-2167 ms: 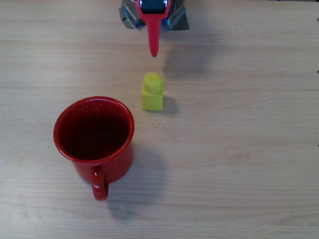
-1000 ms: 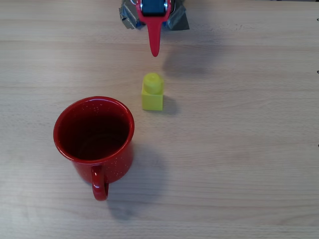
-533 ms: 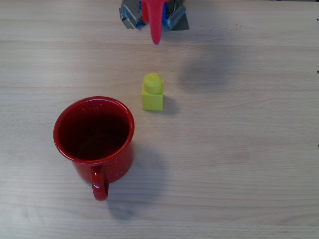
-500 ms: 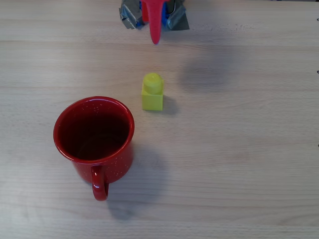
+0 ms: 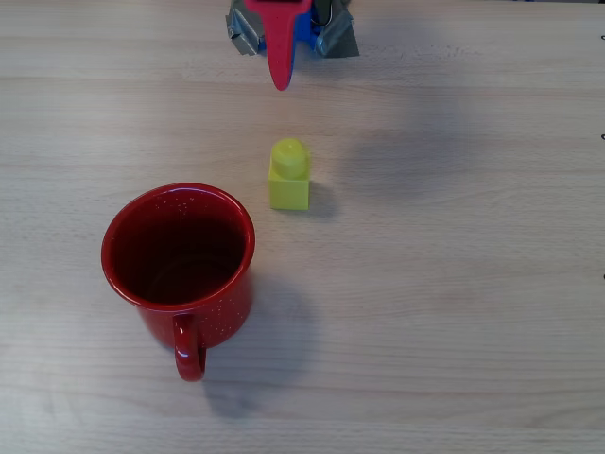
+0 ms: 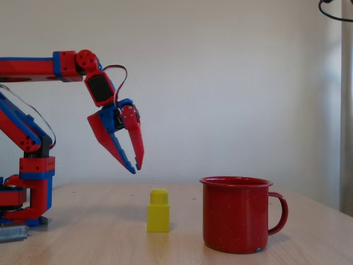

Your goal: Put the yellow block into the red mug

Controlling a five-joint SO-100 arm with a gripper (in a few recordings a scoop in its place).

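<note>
The yellow block (image 5: 289,176) stands upright on the wooden table, stud up, just right of and behind the red mug (image 5: 180,260) in the overhead view. In the fixed view the yellow block (image 6: 158,211) sits left of the red mug (image 6: 236,212), whose handle points right. The mug looks empty. My red-and-blue gripper (image 6: 136,169) hangs in the air above and slightly left of the block, pointing down, its fingertips together with nothing between them. From overhead the gripper (image 5: 281,83) lies behind the block, near the far table edge.
The arm's base (image 6: 26,205) stands at the left of the fixed view, held down by grey tape (image 5: 333,36) at the table's far edge. Bare wooden tabletop (image 5: 454,284) lies right of the block and mug.
The gripper has risen, moved slightly away from the arm's base and shifted slightly left in the overhead view. Block and mug have stayed put.
</note>
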